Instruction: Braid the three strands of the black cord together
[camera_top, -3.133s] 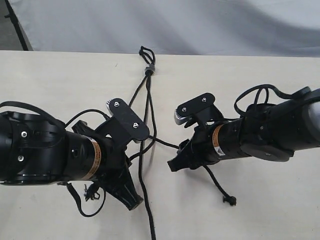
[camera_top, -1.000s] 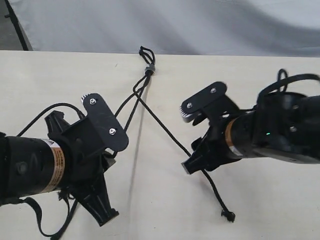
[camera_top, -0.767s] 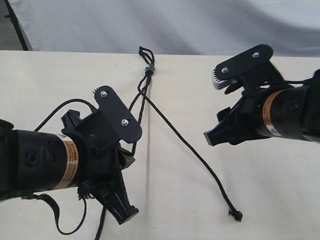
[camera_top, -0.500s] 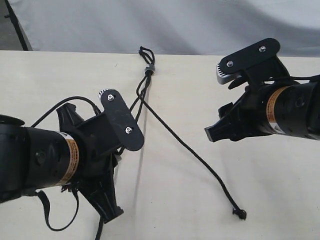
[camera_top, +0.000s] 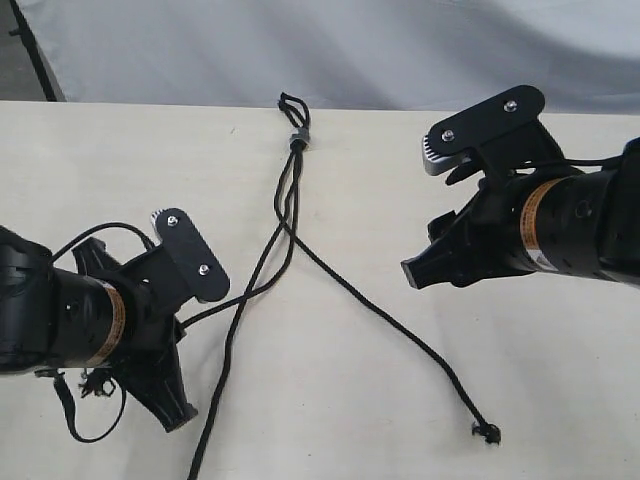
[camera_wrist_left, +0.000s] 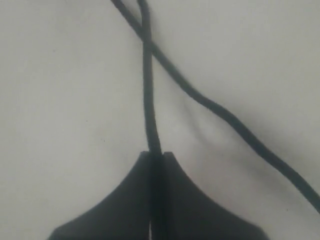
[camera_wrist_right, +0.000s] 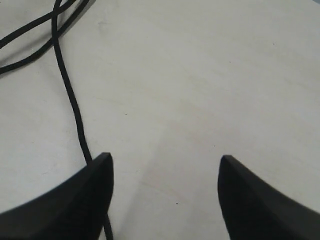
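My left end effector (camera_wrist_left: 156, 156) is clamped shut on one strand (camera_wrist_left: 147, 90) of the thin black cord with a loop and grey band (camera_top: 298, 138), which runs down the pale counter (camera_top: 420, 150) from top centre. My right end effector (camera_wrist_right: 165, 160) stands partly open and holds nothing. I judge this is mid-crossing. Next, my right should take the loose strand (camera_top: 400, 330) at lower right and cross it over. The orange wrist label (camera_top: 528, 228) is too small to read.

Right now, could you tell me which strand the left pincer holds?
The strand curving left into the shut left pincer; the other two lie loose.
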